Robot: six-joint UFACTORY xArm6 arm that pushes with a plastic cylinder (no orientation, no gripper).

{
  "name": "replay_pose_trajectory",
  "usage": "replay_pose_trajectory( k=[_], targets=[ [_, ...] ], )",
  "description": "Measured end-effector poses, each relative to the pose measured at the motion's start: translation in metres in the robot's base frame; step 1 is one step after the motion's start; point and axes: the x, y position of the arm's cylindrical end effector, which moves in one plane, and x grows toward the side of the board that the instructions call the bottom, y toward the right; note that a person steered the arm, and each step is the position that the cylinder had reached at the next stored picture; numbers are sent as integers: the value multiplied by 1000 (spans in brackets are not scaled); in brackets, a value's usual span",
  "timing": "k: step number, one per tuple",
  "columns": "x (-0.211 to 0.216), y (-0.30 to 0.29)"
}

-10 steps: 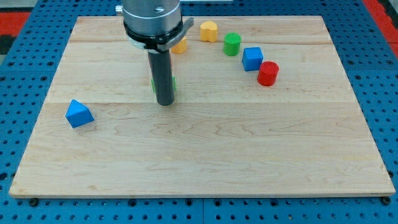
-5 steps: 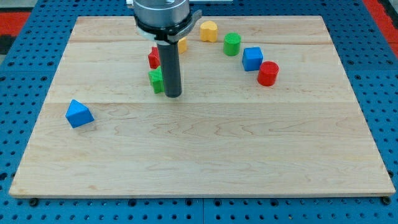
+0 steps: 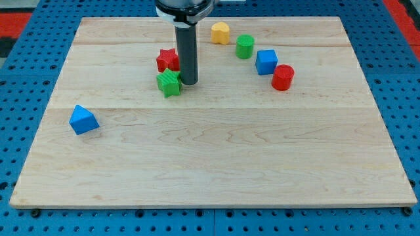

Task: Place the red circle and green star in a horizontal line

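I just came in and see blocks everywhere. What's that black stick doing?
It's a robot arm's rod for pushing blocks on the wooden board. My tip sits just right of the green star, below the red star. The red circle it must line up with is far to the view's right, beside a blue cube, so they aren't paired yet.

— Where's my tip?
— Just right of the green star, below-right of the red star.
— And the red circle?
— Well apart, at the view's right, beside the blue cube on the table.
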Motion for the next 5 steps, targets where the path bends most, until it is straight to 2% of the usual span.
replay_pose_trajectory(
  k=[5],
  targets=[
    [9,-25]
  ],
)
